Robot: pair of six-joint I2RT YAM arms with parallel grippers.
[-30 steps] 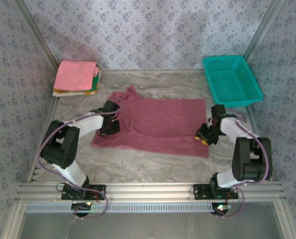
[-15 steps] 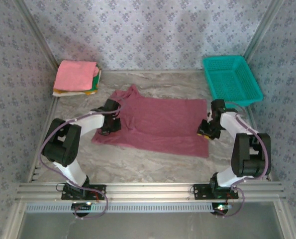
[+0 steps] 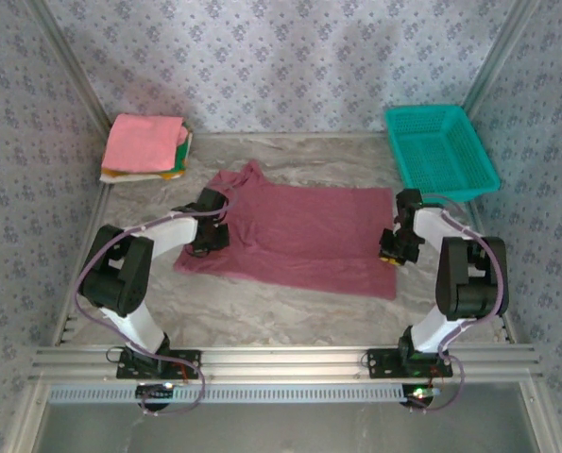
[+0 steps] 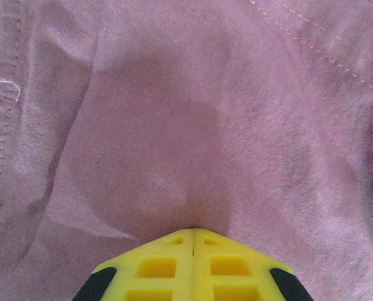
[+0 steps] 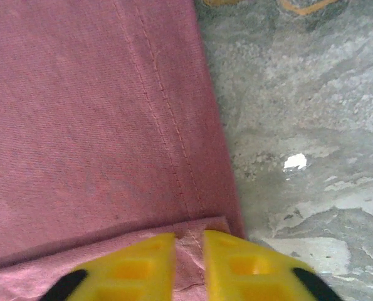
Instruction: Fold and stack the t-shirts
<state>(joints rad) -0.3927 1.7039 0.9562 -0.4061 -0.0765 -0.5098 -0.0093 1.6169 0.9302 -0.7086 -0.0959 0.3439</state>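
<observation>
1. Maroon shirt, spread flat in the middle of the table, neck and a sleeve toward the far left, hem toward the right. Makes a rough rectangle, lightly wrinkled along its left side.
2. Left gripper down on the shirt's left part, just below the sleeve. From the left wrist: yellow fingers pressed together with no gap, tips against the cloth, soft creases fanning out ahead of them. Cannot tell whether any cloth sits pinched between them.
3. Right gripper partway along the shirt's right edge. From the right wrist: yellow fingers close together with just a narrow slit between, closing on the hem. A paler strip of cloth turned up at the tips and lying in the slit. Stitched hem line running away from the fingers, bare table just to its right.
4. Pile of folded shirts in the far left corner, well apart from the maroon one. Pink on top, yellow-green and white edges showing beneath.
5. Teal mesh basket in the far right corner, beyond the right arm, apart from the shirt.
6. Grey marbled table, patterned walls on three sides, both arm bases on a metal rail along the near edge.
</observation>
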